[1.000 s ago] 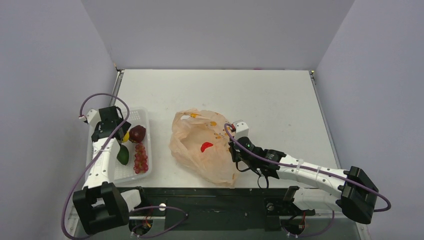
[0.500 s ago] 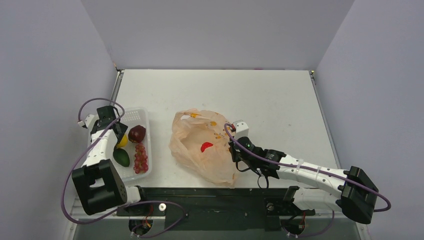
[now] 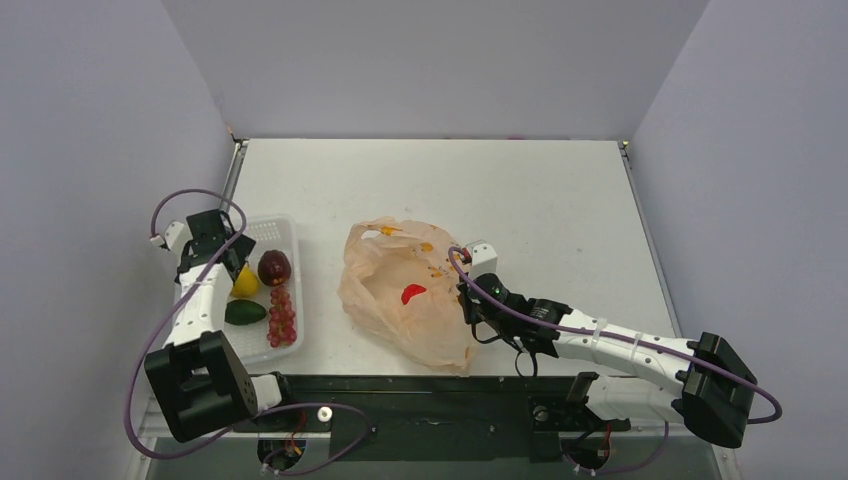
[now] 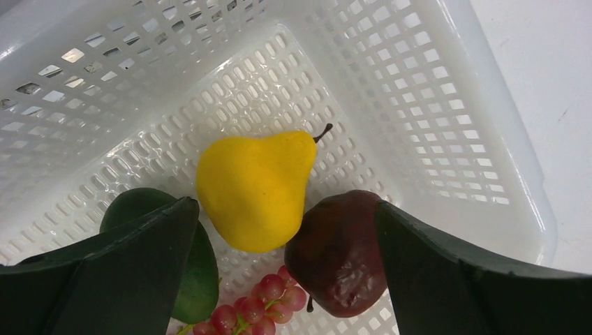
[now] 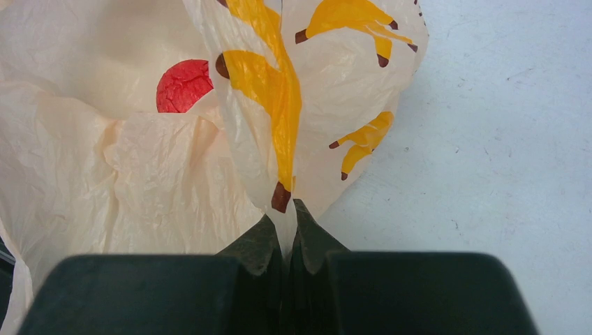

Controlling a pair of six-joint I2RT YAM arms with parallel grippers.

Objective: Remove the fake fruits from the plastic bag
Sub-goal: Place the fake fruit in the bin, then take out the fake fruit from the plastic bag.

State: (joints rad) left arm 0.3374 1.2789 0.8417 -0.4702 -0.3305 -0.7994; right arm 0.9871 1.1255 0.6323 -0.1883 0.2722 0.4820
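Note:
The peach-orange plastic bag [image 3: 405, 300] lies mid-table with a bright red print on it; the print also shows in the right wrist view [image 5: 183, 85]. My right gripper [image 5: 287, 222] is shut on the bag's right edge [image 5: 293, 139]. The dark red round fruit [image 3: 274, 267] and the red berry cluster [image 3: 281, 316] lie in the white mesh basket [image 3: 283, 231]. My left gripper [image 4: 286, 230] is open above the basket, over the yellow pear, holding nothing.
A yellow pear [image 4: 255, 188] and a green fruit [image 4: 199, 269] also lie in the basket. The basket stands at the table's left edge by the grey side wall. The arm bases and a dark rail run along the near edge.
The left arm has moved a little over the basket. The right arm and the bag have not moved.

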